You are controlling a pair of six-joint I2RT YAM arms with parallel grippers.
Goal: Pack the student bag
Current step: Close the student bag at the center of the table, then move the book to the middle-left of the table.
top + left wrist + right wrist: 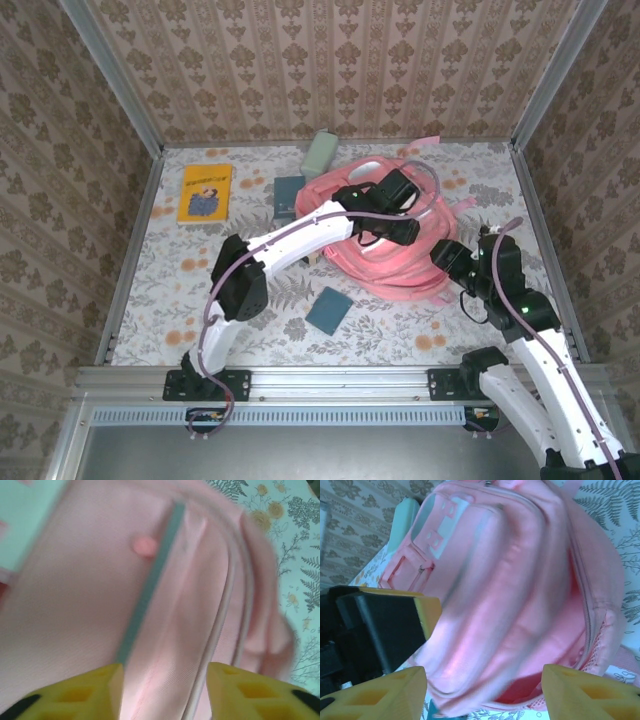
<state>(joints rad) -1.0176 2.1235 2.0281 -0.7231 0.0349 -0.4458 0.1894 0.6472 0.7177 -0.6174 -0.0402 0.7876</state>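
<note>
From above, the pink backpack (390, 275) lies at 2 o'clock on the flowered table (170, 290), with the left gripper (400, 225) over it and the right gripper (447, 262) at its 3 o'clock edge. Left wrist: the left gripper (165, 690) stands spread, pink fabric and a grey strip (150, 585) at 12 o'clock. Right wrist: the right gripper (485, 695) gapes wide, backpack straight ahead.

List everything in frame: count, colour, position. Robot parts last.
student bag: 1, pink, centre-right of table, under the left arm
book: 1, yellow, far left
box: 1, grey-blue, just left of the bag
container: 1, pale green, far edge by the wall
flat pad: 1, dark teal, near side, in front of the bag
table: 1, floral cover
left claw: 1, yellow fingers, open, over the bag
right claw: 1, yellow fingers, open, at the bag's near-right side
</note>
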